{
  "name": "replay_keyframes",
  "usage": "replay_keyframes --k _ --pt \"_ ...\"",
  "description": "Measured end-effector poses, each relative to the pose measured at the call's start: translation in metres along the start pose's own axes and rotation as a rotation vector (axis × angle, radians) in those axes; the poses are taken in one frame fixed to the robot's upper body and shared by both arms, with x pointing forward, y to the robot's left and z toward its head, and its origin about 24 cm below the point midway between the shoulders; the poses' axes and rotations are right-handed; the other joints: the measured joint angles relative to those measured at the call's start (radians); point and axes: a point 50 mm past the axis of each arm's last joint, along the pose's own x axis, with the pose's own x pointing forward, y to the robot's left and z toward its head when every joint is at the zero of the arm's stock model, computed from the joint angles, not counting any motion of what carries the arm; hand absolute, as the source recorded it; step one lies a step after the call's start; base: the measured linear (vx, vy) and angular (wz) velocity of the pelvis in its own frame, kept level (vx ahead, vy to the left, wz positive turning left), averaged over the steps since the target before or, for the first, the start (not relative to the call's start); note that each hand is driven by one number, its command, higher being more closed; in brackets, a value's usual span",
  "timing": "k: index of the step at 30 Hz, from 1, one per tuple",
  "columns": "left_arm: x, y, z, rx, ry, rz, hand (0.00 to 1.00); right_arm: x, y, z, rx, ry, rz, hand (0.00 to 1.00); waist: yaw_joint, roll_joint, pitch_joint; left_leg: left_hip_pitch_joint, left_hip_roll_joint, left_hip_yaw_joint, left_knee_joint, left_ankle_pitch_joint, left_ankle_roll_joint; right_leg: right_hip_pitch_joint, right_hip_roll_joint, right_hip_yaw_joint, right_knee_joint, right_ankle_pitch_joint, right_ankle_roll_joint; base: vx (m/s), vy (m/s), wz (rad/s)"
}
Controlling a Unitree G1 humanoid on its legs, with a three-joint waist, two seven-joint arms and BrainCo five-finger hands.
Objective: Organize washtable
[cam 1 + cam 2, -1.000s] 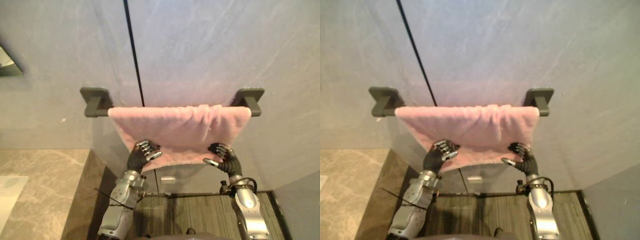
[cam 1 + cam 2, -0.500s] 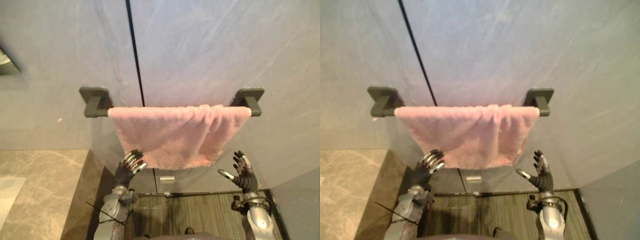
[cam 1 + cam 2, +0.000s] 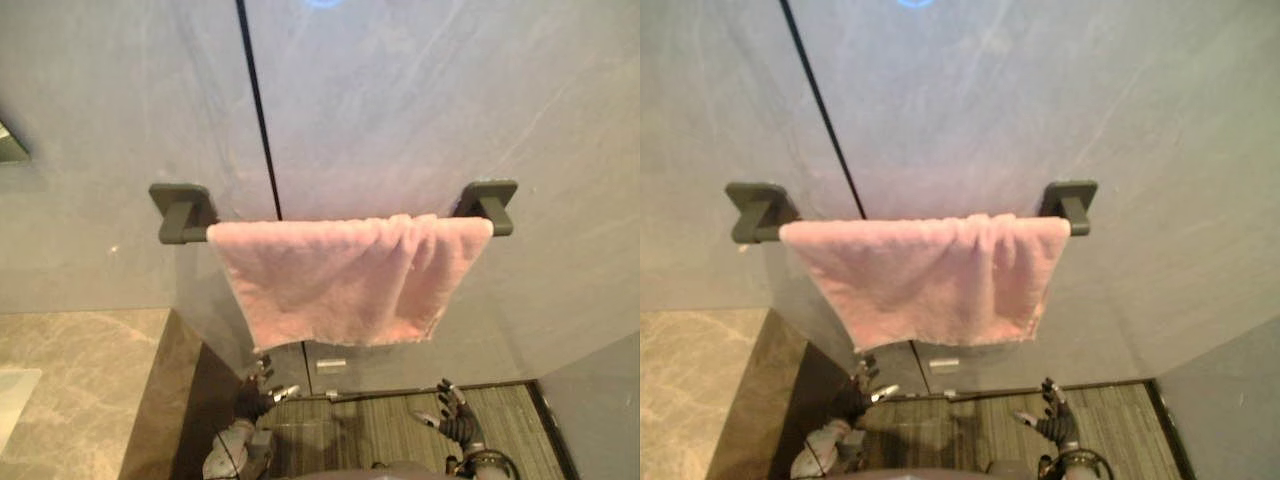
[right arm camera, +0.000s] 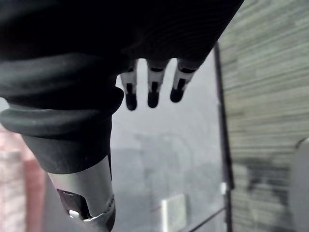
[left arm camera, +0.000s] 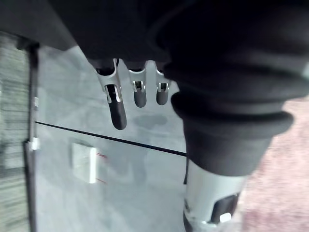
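A pink towel [image 3: 345,280] hangs spread over a dark grey rail [image 3: 185,212] fixed to the grey wall, bunched a little toward its right end. Just below the towel's lower left corner, my left hand [image 3: 254,398] hangs open and holds nothing; its straight fingers [image 5: 117,104] face the wall in the left wrist view. My right hand [image 3: 455,421] is low under the towel's right edge, open too, with its fingers [image 4: 152,92] straight and empty. A strip of the pink towel [image 4: 12,179] shows at the side of the right wrist view.
A beige marble counter [image 3: 75,390] lies at the lower left. The rail's right bracket [image 3: 487,200] sits on the wall. Striped dark flooring [image 3: 390,425] runs along the wall base, where a small white plate [image 3: 333,366] is mounted low.
Both hands let go of the towel's lower edge and dropped down away from it with fingers straightened. The towel now hangs free.
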Motion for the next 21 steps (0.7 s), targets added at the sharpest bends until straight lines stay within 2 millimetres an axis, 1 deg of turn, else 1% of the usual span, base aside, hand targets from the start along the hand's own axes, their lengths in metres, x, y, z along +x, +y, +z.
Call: replay_keyframes --k 2,3,5,6,9,14,16,19,21 --pt "0.000 0.001 -0.011 0.021 0.053 0.003 0.00 0.001 0.001 -0.009 -0.012 0.046 0.006 0.00 0.000 0.001 -0.007 0.000 0.000 0.000 0.000 0.000 0.000 -0.001 0.000 0.001 0.002 0.000 0.000 -0.04 -0.012 0.00" --pt "0.000 0.002 -0.021 0.039 0.103 0.007 0.00 0.001 0.002 -0.017 -0.022 0.089 0.012 0.00 0.000 0.002 -0.014 0.000 0.000 0.000 0.000 0.000 -0.001 -0.003 0.000 0.001 0.004 0.000 0.000 -0.03 -0.011 -0.01" --pt "0.000 0.004 -0.028 0.063 0.142 0.019 0.00 0.002 0.002 -0.023 -0.023 0.124 0.017 0.00 0.000 0.000 -0.017 0.000 0.000 0.000 0.000 0.001 -0.001 -0.004 0.000 0.001 0.005 0.000 0.000 -0.03 -0.013 0.00" --pt "0.000 0.005 -0.036 0.082 0.181 0.022 0.00 0.003 0.003 -0.029 -0.022 0.157 0.021 0.00 -0.001 -0.001 -0.018 -0.001 0.000 0.000 -0.001 0.002 -0.003 -0.005 0.000 0.002 0.007 0.001 0.000 -0.04 -0.017 -0.01" --pt "-0.003 0.008 -0.049 0.112 0.250 0.038 0.00 0.006 0.002 -0.033 -0.021 0.184 0.019 0.00 -0.003 -0.005 -0.020 -0.001 -0.001 0.000 -0.003 0.003 -0.004 -0.007 0.000 0.002 0.001 0.002 -0.001 -0.01 -0.005 0.00" --pt "-0.001 0.012 -0.055 0.143 0.292 0.060 0.00 0.009 -0.006 -0.043 -0.036 0.247 0.007 0.00 -0.002 -0.005 -0.021 -0.005 -0.002 0.000 -0.017 0.007 -0.008 0.000 0.004 0.002 -0.034 0.020 0.002 0.02 0.002 0.00" --pt "0.000 0.013 -0.055 0.153 0.294 0.069 0.00 0.010 -0.007 -0.045 -0.041 0.264 0.005 0.00 -0.002 -0.005 -0.021 -0.005 -0.002 0.000 -0.020 0.007 -0.008 0.002 0.006 0.002 -0.049 0.027 0.004 0.02 0.001 -0.03" --pt "0.001 0.015 -0.056 0.180 0.309 0.077 0.00 0.015 -0.007 -0.043 -0.047 0.266 -0.003 0.00 -0.002 -0.007 -0.021 -0.020 -0.002 0.006 -0.022 0.007 -0.008 -0.017 0.013 0.007 -0.060 0.036 0.003 0.04 -0.005 -0.13" --pt "0.004 0.015 -0.054 0.189 0.302 0.081 0.00 0.022 -0.007 -0.037 -0.067 0.258 0.006 0.00 0.006 -0.006 -0.015 -0.044 0.000 0.035 -0.017 0.009 -0.009 -0.068 0.014 0.038 -0.015 0.036 0.002 0.01 0.011 -0.38"
